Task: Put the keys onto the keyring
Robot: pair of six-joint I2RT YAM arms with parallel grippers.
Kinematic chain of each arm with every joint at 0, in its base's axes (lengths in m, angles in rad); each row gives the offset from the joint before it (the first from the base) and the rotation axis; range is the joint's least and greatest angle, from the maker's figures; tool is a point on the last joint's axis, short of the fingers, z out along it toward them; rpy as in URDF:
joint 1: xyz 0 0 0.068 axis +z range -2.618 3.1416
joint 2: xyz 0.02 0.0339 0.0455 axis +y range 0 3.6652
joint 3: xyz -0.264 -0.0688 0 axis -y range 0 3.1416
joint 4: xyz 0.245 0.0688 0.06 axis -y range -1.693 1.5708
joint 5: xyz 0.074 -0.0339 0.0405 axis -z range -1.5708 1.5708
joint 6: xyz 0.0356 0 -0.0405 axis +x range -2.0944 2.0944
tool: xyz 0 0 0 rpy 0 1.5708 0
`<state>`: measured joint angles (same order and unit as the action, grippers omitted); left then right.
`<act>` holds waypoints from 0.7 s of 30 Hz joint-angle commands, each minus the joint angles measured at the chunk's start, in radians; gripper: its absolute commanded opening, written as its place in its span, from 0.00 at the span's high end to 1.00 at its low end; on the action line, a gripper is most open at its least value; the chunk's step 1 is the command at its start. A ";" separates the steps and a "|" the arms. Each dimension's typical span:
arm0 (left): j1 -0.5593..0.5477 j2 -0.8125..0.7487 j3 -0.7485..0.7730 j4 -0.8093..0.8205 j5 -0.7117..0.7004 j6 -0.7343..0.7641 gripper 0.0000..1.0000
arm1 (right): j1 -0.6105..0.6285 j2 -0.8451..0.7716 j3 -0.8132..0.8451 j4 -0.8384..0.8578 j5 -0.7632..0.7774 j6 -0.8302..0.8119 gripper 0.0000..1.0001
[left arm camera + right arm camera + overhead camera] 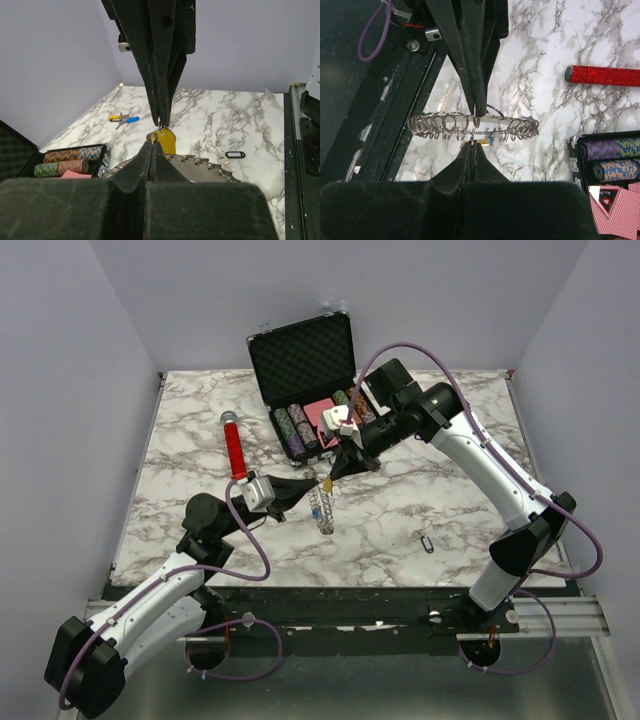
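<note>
Two arms are meeting mid-table, one on the ring and one on a key.
From above, the right gripper is pinching the keyring [322,510] over the marble table [450,455], and the left gripper is clamping the yellow-tagged key [327,484] at the ring's far end. The left wrist camera is showing the black-tagged key [235,155] lying beside the ring, and two more keys [125,118] close together. The right wrist camera is catching the ring edge-on, with both pairs of fingers pressed together.
</note>
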<state>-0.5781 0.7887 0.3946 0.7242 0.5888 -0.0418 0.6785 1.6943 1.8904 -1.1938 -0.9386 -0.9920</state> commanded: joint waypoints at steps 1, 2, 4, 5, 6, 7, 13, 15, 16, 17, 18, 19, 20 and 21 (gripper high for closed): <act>-0.002 -0.002 0.006 0.083 0.025 -0.009 1.00 | -0.004 -0.016 -0.002 -0.033 -0.049 -0.033 0.99; 0.000 0.000 0.006 0.089 0.028 -0.015 1.00 | -0.004 -0.016 -0.002 -0.030 -0.051 -0.030 0.99; -0.002 0.006 0.006 0.098 0.031 -0.023 1.00 | -0.004 -0.012 -0.004 -0.021 -0.048 -0.017 0.99; -0.002 0.006 0.004 0.103 0.031 -0.027 1.00 | -0.002 -0.010 -0.004 -0.010 -0.045 -0.005 0.99; -0.002 0.007 0.004 0.103 0.031 -0.029 1.00 | -0.002 -0.010 0.001 -0.001 -0.042 0.001 0.99; -0.002 0.009 0.004 0.106 0.031 -0.029 1.00 | -0.002 -0.007 0.001 0.002 -0.043 0.010 0.99; -0.002 0.011 0.003 0.110 0.025 -0.032 1.00 | 0.000 -0.005 0.004 0.025 -0.043 0.039 0.99; -0.002 0.014 0.003 0.112 0.022 -0.038 1.00 | 0.001 -0.004 0.003 0.028 -0.040 0.046 0.99; -0.002 0.017 0.004 0.113 0.023 -0.040 1.00 | 0.001 -0.004 0.003 0.031 -0.039 0.047 0.99; -0.002 0.018 0.004 0.112 0.023 -0.041 1.00 | 0.001 -0.004 0.003 0.033 -0.040 0.047 0.99; -0.002 0.021 0.006 0.112 0.019 -0.044 1.00 | 0.001 -0.004 0.003 0.034 -0.039 0.052 0.99; -0.003 0.021 0.006 0.113 0.019 -0.047 1.00 | 0.001 -0.005 0.003 0.037 -0.039 0.053 1.00; -0.002 0.024 0.006 0.115 0.020 -0.049 1.00 | 0.000 -0.005 0.001 0.043 -0.035 0.062 1.00; -0.003 0.024 0.007 0.116 0.020 -0.052 1.00 | 0.000 -0.004 0.003 0.043 -0.037 0.064 0.99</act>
<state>-0.5781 0.8101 0.3943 0.7773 0.5949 -0.0765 0.6788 1.6943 1.8904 -1.1732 -0.9558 -0.9569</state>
